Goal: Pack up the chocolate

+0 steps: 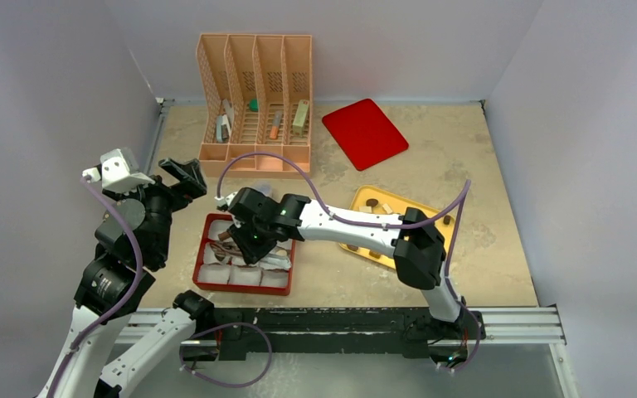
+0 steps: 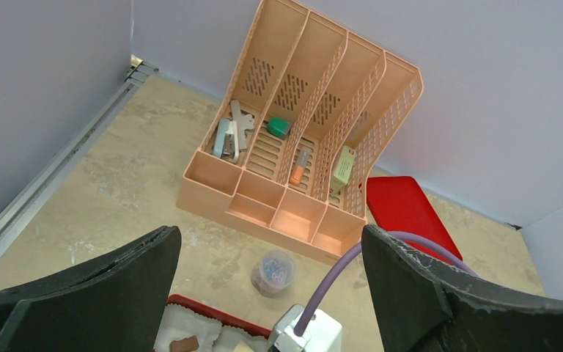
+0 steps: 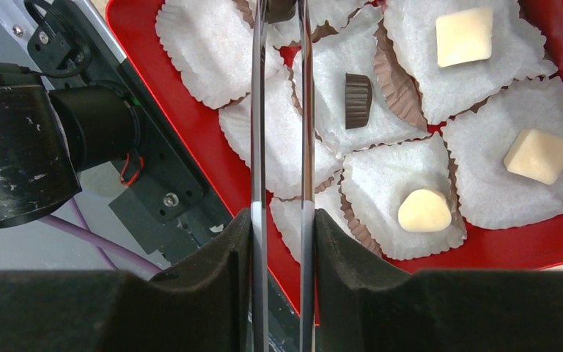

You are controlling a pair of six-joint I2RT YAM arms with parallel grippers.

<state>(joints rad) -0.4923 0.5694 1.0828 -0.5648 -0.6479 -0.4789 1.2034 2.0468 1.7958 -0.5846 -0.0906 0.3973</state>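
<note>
Between the tips of the two metal blades (image 3: 256,110) that run out from my right gripper (image 3: 281,220) sits a dark lump (image 3: 282,7), cut off by the picture edge. I cannot tell whether it is clamped or released.

Inside the red box (image 3: 528,246), on white paper cups (image 3: 205,44), lies the chocolate: one dark fluted piece (image 3: 358,99) on its side, two cream squares (image 3: 464,35) and one cream rounded piece (image 3: 424,210).

Only the top view shows more brown pieces (image 1: 371,201) on the yellow tray (image 1: 390,197), right of the red box and partly under the arm. My left gripper (image 2: 270,249), left of the red box, stands wide apart and grasps nothing.
</note>
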